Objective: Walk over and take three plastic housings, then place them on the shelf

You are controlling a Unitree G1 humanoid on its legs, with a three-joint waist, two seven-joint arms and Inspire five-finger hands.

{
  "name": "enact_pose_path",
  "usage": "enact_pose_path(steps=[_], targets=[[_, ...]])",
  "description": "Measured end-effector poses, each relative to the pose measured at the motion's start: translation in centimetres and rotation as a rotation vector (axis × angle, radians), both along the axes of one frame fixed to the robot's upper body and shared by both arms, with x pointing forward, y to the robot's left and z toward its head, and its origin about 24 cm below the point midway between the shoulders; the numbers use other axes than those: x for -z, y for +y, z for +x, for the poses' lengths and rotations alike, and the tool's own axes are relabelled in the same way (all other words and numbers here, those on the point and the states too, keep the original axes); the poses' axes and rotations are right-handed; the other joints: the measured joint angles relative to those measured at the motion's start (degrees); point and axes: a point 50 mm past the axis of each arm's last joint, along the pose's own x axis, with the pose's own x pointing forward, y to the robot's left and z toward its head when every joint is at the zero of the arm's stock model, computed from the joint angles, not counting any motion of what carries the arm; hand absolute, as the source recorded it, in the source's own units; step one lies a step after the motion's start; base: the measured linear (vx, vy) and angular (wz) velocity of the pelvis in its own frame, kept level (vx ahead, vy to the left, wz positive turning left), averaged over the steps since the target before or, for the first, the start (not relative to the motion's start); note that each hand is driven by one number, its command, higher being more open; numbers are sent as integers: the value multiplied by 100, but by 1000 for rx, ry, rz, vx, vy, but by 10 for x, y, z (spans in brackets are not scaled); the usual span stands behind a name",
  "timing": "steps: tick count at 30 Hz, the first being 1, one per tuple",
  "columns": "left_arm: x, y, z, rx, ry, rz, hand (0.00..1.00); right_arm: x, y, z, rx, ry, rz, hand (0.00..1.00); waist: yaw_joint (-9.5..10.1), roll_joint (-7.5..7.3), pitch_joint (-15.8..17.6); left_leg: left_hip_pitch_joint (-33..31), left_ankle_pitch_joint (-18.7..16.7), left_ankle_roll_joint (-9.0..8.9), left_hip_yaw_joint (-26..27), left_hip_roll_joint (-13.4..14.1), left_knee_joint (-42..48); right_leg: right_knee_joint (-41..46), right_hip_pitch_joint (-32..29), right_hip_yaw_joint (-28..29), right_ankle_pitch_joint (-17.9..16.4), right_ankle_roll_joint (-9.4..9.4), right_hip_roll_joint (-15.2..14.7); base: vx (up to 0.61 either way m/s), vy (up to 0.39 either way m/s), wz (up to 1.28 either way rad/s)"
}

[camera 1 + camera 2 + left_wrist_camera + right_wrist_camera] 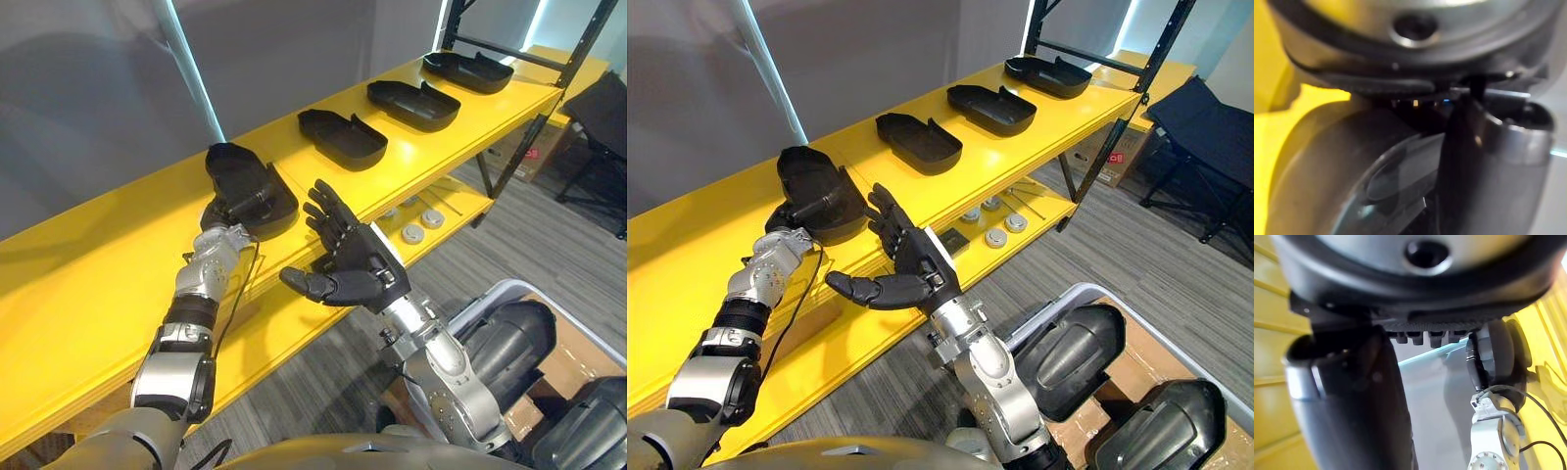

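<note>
Housings (341, 138): 4 black shallow shells

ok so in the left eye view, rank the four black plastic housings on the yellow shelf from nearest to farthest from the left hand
1. left-end housing: under the left hand, which is open at its near end.
2. second housing: next along to the right.
3. third housing: further right.
4. fourth housing: at the right end of the yellow shelf.

Left hand (233, 210) partly hidden under near end of nearest housing (245, 171). Round parts (412, 233) on lower shelf (465, 196) too small to identify. Bin (1087, 290) cut by edge.
</note>
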Motion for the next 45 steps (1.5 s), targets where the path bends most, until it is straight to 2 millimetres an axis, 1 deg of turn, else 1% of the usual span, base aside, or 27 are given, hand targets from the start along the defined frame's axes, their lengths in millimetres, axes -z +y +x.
enact_pose_path(steps=[8,10,11,12,13,16,17,20,23,27,33,36,39,41,42,43,44,45], targets=[[-10,3,6,-26,5,36,100,1,-1,0,-1,8,-4,100,7,-37,121,-3,118,-2,4,-3,-112,3,-61,2,34,0,24,0,0,0],[-15,7,8,-30,15,112,100,2,2,-2,-12,13,-1,100,-21,-40,146,-1,141,-4,1,0,-136,-1,-63,0,40,-6,33,0,0,0],[-20,13,11,-48,32,185,100,2,5,-3,-24,16,1,100,-67,-50,152,5,166,-7,1,6,-172,-9,-66,-2,44,-11,49,0,0,0],[-21,18,11,-62,45,216,100,2,6,-4,-30,17,2,100,-95,-53,154,10,183,-10,1,8,-201,-12,-73,-3,46,-12,59,0,0,0],[-26,32,11,-93,70,279,100,3,10,-5,-47,22,4,100,-160,-58,162,8,198,-11,2,22,-219,-19,-84,-7,53,-23,77,0,0,0],[-35,58,9,-147,133,402,100,4,14,-8,-66,31,3,100,-189,-45,172,20,215,-22,6,43,-224,-23,-85,-15,65,-41,100,25,-9,1],[-39,70,7,-168,153,429,100,5,17,-10,-74,36,5,100,-188,-36,178,21,215,-21,0,44,-229,-23,-84,-22,67,-43,102,43,-4,4],[-42,83,4,-178,172,437,100,6,20,-12,-83,44,8,100,-184,-35,179,51,215,-21,-12,33,-282,-23,-67,-44,67,-44,97,37,9,4],[-44,82,6,-157,174,432,100,7,24,-14,-100,51,11,100,-154,-37,178,85,213,-20,-33,15,-317,-23,-37,-80,67,-44,83,15,15,5],[-44,81,6,-157,173,436,100,9,29,-18,-107,67,14,100,-163,-36,178,103,212,-18,-83,21,-316,-43,16,-143,63,-49,81,-4,-2,6],[-46,79,8,-156,151,453,100,14,27,-21,-75,99,18,100,-156,-30,173,145,218,-19,-122,21,-316,-43,81,-189,58,-56,74,-11,-2,3],[-51,79,9,-173,114,461,100,19,25,-21,-49,124,9,100,-152,-22,157,208,218,-20,-146,19,-325,-45,161,-225,47,-73,69,-9,2,4],[-67,76,12,-174,33,486,100,20,21,-20,-29,125,-1,100,-112,-21,155,199,243,-22,-209,18,-338,-47,184,-302,41,-84,59,-12,-1,11],[-83,78,12,-187,-53,478,100,21,16,-18,1,129,-3,100,-80,-20,152,199,258,-23,-276,20,-348,-62,220,-368,39,-86,57,-2,-7,14],[-92,79,7,-198,-128,478,100,22,10,-17,38,134,-7,100,-56,-16,128,190,260,-22,-306,19,-350,-83,240,-408,39,-86,53,5,-5,12],[-96,79,4,-203,-168,475,100,23,6,-16,61,137,-9,100,-41,-14,107,189,260,-22,-317,19,-350,-96,251,-424,39,-86,52,16,-4,14],[-101,80,-5,-216,-232,485,100,24,-4,-13,117,142,-14,100,-17,-8,56,190,259,-22,-357,18,-351,-131,297,-482,39,-86,50,30,-4,16],[-101,84,-18,-236,-281,476,100,24,-15,-10,174,141,-21,100,9,-5,-17,191,255,-24,-394,22,-350,-159,334,-527,39,-86,51,34,-5,17]])
